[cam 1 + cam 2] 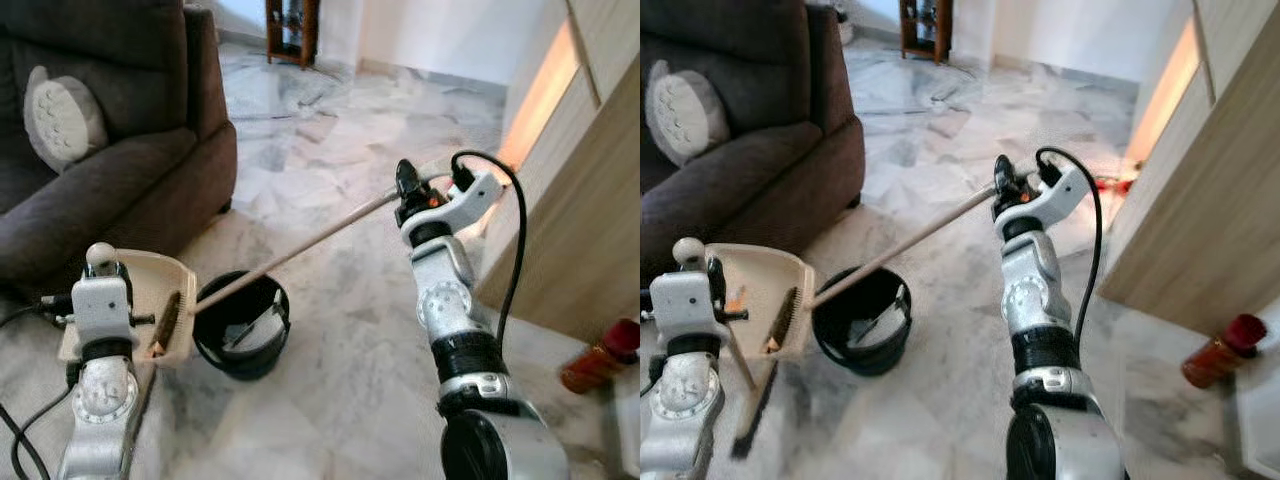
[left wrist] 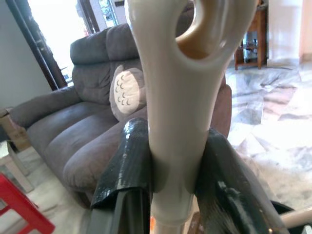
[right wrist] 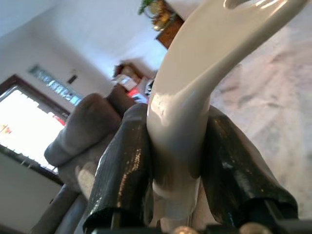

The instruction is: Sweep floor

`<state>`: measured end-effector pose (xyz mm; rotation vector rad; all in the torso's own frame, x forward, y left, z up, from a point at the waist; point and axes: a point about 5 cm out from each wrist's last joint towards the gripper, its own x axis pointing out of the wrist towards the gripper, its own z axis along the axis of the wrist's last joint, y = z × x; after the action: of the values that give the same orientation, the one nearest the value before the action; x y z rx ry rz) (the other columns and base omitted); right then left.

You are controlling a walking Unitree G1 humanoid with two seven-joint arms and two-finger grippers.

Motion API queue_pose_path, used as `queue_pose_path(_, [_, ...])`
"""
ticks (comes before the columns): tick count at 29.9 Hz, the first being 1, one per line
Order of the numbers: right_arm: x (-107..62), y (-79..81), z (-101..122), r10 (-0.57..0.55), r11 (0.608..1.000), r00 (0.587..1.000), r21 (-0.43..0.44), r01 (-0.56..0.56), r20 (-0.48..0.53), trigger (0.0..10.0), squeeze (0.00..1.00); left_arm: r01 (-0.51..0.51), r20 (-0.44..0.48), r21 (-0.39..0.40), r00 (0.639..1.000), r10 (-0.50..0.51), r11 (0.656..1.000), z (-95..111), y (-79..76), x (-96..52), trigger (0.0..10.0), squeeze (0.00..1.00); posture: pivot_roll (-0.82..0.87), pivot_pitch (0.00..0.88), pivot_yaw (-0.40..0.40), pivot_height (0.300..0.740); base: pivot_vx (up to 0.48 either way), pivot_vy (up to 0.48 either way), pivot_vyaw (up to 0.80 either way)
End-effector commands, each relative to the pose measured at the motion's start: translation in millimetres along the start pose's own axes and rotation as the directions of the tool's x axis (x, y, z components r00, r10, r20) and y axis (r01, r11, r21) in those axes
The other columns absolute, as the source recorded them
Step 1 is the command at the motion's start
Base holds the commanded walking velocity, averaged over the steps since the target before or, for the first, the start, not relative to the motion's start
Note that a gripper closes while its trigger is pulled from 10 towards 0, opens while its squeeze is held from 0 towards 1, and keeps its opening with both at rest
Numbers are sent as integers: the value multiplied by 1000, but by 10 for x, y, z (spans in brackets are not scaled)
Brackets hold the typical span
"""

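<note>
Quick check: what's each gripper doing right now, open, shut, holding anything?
Left gripper: shut on the broom handle.
Right gripper: shut on the dustpan handle.

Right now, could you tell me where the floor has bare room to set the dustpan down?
Bare marble floor lies between the black bucket and the wooden cabinet, and further ahead beyond the sofa. It is crowded by the left gripper, where dustpan, broom and bucket meet.

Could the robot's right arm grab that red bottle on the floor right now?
Probably not. The right gripper is shut on the dustpan handle, and the red bottle lies low beside the cabinet.
</note>
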<state>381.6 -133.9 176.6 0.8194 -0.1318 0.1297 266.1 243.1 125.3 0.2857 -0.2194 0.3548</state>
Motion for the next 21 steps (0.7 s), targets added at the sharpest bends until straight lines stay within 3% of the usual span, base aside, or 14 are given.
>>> queue_pose_path(1, [65, 174, 99, 58, 998, 997, 20, -59, 46, 10000, 0, -17, 45, 13, 999, 16, 1000, 83, 53, 39, 10000, 0, 205, 51, -36, 740, 322, 0, 0])
queue_pose_path(7, [65, 182, 101, 64, 998, 997, 0, -64, 43, 10000, 0, -18, 44, 14, 999, 18, 1000, 80, 54, 37, 10000, 0, 204, 52, -36, 740, 321, 0, 0])
queue_pose_path(12, [67, 213, 92, 76, 997, 996, -2, -76, 42, 10000, 0, -24, 44, 15, 999, 23, 1000, 79, 63, 39, 10000, 0, 207, 54, -38, 740, 321, 0, 736])
queue_pose_path(21, [69, 184, 97, 63, 998, 997, 7, -63, 39, 10000, 0, -23, 44, 14, 999, 23, 1000, 79, 59, 41, 10000, 0, 206, 55, -39, 740, 320, 0, 0])
